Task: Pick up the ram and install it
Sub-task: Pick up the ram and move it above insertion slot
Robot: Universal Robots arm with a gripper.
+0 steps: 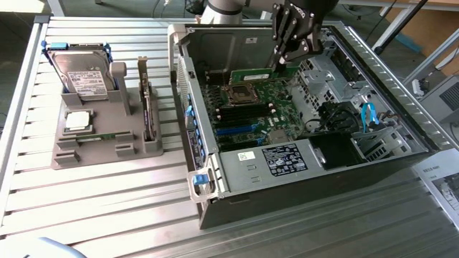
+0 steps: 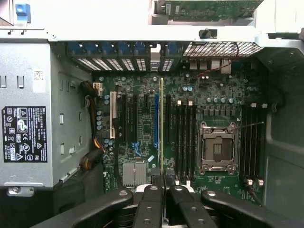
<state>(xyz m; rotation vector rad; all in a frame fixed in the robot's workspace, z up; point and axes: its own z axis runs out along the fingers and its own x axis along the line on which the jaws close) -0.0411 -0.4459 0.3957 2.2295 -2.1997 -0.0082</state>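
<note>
The green face and white label of the ram (image 2: 162,123) can be made out in the exterior view; in the wrist view it shows edge-on as a thin yellow-green strip. The dark, jointed metal tool (image 2: 164,202), cut off at its base, is clamped narrowly on it. The ram hangs above the motherboard (image 2: 137,142), beside its long black memory slots, next to the blue slot. Contact with the slots cannot be told.

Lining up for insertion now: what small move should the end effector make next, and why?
Probably nudge the end effector, shut on the ram, sideways toward the CPU socket: the ram's edge hangs beside the black memory slots, not over one.
</note>
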